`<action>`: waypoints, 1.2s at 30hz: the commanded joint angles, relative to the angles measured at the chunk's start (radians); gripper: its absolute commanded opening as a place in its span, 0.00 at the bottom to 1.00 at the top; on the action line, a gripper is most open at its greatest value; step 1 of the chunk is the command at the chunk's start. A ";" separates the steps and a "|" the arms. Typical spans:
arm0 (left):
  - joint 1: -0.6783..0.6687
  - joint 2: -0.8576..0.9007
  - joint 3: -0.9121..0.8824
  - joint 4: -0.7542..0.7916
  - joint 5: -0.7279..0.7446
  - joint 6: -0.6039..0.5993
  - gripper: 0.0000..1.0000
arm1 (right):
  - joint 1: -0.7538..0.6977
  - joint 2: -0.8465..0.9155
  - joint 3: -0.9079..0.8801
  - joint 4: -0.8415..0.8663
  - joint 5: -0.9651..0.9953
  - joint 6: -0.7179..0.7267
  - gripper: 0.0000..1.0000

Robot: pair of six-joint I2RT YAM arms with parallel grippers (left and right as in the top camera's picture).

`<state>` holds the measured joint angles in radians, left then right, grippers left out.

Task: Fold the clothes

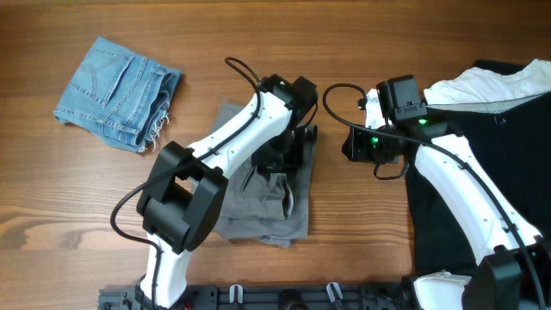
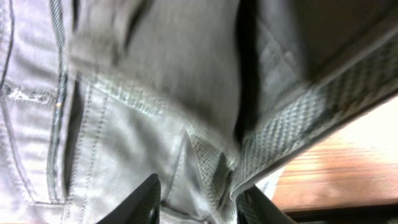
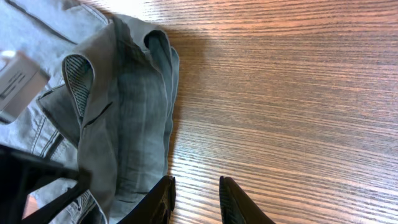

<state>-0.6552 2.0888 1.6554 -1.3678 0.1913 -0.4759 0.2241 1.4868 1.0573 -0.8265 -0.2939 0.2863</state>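
Folding grey shorts at table centre: partly doubled, rumpled, not yet squared. Left claw astride waistband fabric at 1 o'clock, grip undeterminable; right claw slightly parted, empty, at 3 o'clock.

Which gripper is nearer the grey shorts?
Left. The left gripper is right over the grey shorts, with fabric between its fingers; the right gripper is above bare table beside them.

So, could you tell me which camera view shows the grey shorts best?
The overhead view: it shows the grey shorts best, though the left arm covers part of them. The left wrist view shows only blurred close-up fabric; the right wrist view shows one bunched edge.
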 commanded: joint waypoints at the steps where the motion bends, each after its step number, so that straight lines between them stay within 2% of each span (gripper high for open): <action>1: 0.097 -0.056 0.088 -0.126 -0.029 0.111 0.45 | 0.001 -0.008 0.011 -0.001 0.010 0.001 0.28; 3: 0.178 -0.097 0.097 -0.140 -0.091 0.109 0.61 | 0.002 -0.008 0.011 -0.002 0.002 0.000 0.31; 5: 0.254 -0.122 0.097 -0.131 -0.028 0.132 0.66 | 0.002 -0.008 0.011 -0.003 -0.024 -0.018 0.31; 7: 0.313 -0.126 0.097 -0.156 -0.024 0.140 0.64 | 0.011 -0.008 0.011 0.004 -0.225 -0.193 0.36; 8: 0.336 -0.126 0.097 -0.179 -0.024 0.140 0.56 | 0.029 -0.008 0.011 0.003 -0.291 -0.260 0.37; 10: 0.351 -0.126 0.068 -0.217 -0.033 0.163 0.16 | 0.094 -0.007 0.011 0.006 -0.274 -0.289 0.36; 14: 0.351 -0.138 0.026 -0.186 -0.036 0.208 0.06 | 0.222 0.012 -0.002 0.110 -0.196 -0.241 0.31; 16: 0.351 -0.211 0.026 -0.190 -0.036 0.208 0.17 | 0.250 0.055 -0.005 0.183 -0.077 -0.150 0.32; 18: 0.351 -0.319 0.026 -0.198 -0.037 0.201 0.29 | 0.249 0.135 -0.005 0.256 -0.058 -0.145 0.32; 21: 0.344 -0.496 0.002 -0.188 -0.093 0.091 0.50 | 0.249 0.278 -0.005 0.302 -0.071 -0.162 0.31; 25: 0.343 -0.621 -0.217 -0.127 -0.106 -0.053 0.67 | 0.234 0.419 -0.003 0.284 -0.063 -0.174 0.25; 27: 0.343 -0.645 -0.409 -0.019 0.014 -0.064 0.70 | 0.211 0.416 -0.002 0.266 -0.044 -0.141 0.25; 28: 0.343 -0.645 -0.502 0.048 0.094 -0.065 0.66 | 0.201 0.416 -0.002 0.258 -0.038 -0.125 0.25; 29: 0.343 -0.641 -0.605 0.138 0.166 -0.068 0.57 | 0.192 0.416 -0.003 0.243 -0.038 -0.126 0.25; 32: 0.347 -0.635 -0.856 0.398 0.210 -0.176 0.04 | 0.187 0.400 -0.002 0.174 -0.038 -0.129 0.25; 36: 0.357 -0.635 -0.967 0.623 0.147 -0.191 0.04 | 0.187 0.313 -0.002 0.117 -0.043 -0.137 0.25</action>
<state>-0.3073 1.4559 0.7441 -0.8249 0.3508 -0.6163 0.4133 1.8606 1.0611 -0.6872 -0.3641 0.1413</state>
